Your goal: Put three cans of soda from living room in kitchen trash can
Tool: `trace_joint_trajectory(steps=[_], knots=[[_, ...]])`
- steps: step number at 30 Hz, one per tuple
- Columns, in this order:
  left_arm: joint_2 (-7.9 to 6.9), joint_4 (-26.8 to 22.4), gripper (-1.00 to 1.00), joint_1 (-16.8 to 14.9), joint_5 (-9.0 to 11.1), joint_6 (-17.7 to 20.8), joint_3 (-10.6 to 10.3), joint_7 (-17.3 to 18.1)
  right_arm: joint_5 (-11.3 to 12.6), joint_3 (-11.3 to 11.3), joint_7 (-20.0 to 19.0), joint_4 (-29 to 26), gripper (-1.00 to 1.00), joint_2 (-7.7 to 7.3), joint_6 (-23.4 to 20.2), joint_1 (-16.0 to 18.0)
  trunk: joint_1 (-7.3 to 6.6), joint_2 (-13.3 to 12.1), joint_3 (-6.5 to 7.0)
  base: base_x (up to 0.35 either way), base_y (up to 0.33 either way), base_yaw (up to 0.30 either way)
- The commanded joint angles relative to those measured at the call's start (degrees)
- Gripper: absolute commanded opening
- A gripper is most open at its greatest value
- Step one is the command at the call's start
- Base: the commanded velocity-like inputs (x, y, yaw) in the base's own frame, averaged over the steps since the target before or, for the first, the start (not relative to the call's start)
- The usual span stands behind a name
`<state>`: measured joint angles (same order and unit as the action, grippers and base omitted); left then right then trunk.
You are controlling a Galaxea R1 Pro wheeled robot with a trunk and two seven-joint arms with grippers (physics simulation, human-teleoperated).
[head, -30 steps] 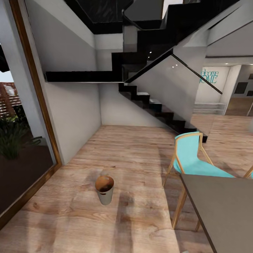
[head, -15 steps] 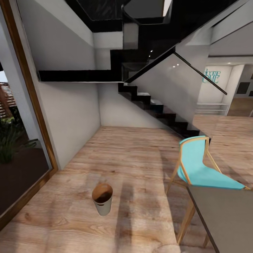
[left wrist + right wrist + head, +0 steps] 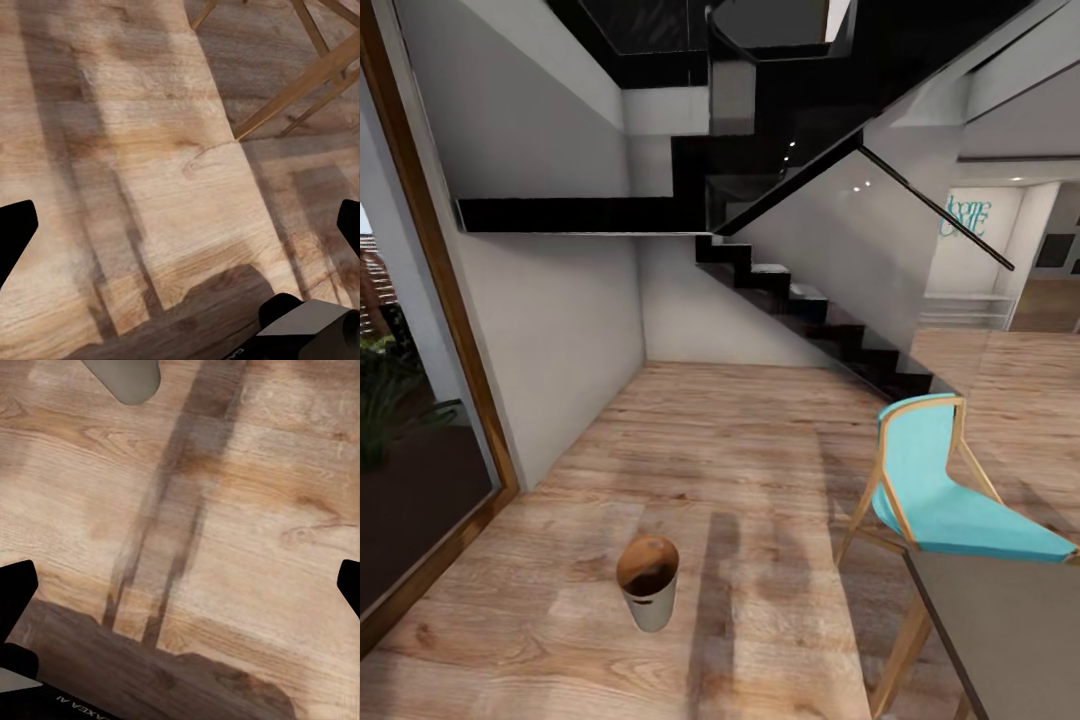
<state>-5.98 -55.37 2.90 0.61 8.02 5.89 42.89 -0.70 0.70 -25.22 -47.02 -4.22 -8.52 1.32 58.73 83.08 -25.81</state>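
Tash can (image 3: pixel 648 583) standing upright on the wood floor (image 3: pixel 740 440) at lower centre of the head view, brown inside showing. Turquoise chair (image 3: pixel 945 495) and grey table (image 3: pixel 1010 640) corner crowding the lower right, black staircase (image 3: pixel 810 310) up the middle, glass door (image 3: pixel 420 400) along the left edge, plenty of bare floor between. Left gripper (image 3: pixel 180 232) and right gripper (image 3: pixel 180 585) both spread wide over planks, gripping nothing.
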Motion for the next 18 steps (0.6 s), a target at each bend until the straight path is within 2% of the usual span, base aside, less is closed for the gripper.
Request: trace_joint_trajectory(steps=[1,9,18], knots=[[0.00,0.0,1.00,0.0,0.0,0.0,0.0,0.0,0.0,0.0,0.0,0.0,1.00,0.00,0.0,0.0,0.00,0.0,0.00,0.046,0.000,0.000],[0.00,0.0,1.00,0.0,0.0,0.0,0.0,0.0,0.0,0.0,0.0,0.0,1.00,0.00,0.0,0.0,0.00,0.0,0.00,0.209,0.037,0.000],[0.00,0.0,1.00,0.0,0.0,0.0,0.0,0.0,0.0,0.0,0.0,0.0,1.00,0.00,0.1,0.0,0.00,0.0,0.00,0.034,0.006,0.000]])
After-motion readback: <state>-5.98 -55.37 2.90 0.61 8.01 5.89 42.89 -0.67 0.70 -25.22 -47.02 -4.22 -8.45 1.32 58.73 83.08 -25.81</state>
